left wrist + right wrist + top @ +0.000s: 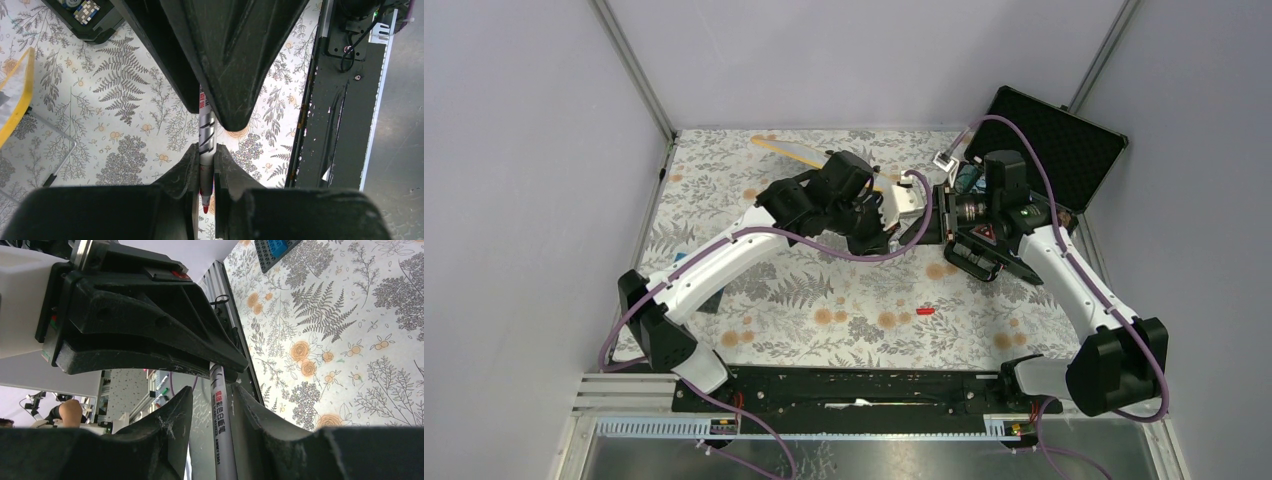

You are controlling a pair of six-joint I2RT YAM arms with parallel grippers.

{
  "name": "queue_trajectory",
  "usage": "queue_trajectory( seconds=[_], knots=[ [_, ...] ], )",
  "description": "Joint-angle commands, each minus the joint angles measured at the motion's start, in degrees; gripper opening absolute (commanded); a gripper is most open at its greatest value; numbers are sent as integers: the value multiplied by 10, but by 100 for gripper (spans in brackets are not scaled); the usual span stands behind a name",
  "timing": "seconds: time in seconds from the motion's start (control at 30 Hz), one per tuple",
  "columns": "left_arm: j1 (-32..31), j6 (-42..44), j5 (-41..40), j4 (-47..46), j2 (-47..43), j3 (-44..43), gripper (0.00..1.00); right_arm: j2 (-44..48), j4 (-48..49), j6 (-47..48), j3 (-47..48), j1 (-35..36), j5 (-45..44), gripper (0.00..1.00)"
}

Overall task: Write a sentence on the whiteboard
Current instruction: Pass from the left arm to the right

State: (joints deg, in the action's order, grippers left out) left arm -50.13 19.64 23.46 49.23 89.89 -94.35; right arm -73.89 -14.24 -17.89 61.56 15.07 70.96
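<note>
In the top view the whiteboard (786, 150) is seen at the desk's (824, 300) far edge, left of centre. Its yellow rim slants from far left toward near right, and no writing can be made out. The marker (206, 135) is shown only by the wrist views. It is clamped between the left fingers (182, 172), red end toward that camera. The right fingers (172, 425) are parted loosely around its barrel.

Whiteboard (789, 150) lies on the table's (844, 300) far side (behind the left arm (724, 260)), case (1054, 135) to its right.

Floral tablecloth (824, 300) (yellow-rimmed whiteboard (22, 95)).
</note>
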Motion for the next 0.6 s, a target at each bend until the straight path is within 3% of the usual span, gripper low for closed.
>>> queue_trajectory(
  seconds=[0.0, 0.2, 0.37, 0.4, 0.5, 0.57],
  knots=[
    [3, -2, 20, -27, 4, -11, 0, -1, 19, -7, 17, 14, -1, 41],
    [2, -5, 24, -26, 11, -15, 0, -4, 11, 2, 19, 19, -9, 30],
    [5, -10, 26, -29, 12, -15, 0, -5, -15, 29, 25, 20, -19, 8],
    [5, -10, 23, -29, 11, -14, 7, -5, -16, 29, 25, 20, -19, 3],
    [25, -17, 27, -42, -2, 6, 58, -9, -35, 50, 39, 16, -31, 0],
    [51, -27, 18, -68, -22, 30, 73, -13, -53, 63, 52, -1, -40, 0]
  ],
)
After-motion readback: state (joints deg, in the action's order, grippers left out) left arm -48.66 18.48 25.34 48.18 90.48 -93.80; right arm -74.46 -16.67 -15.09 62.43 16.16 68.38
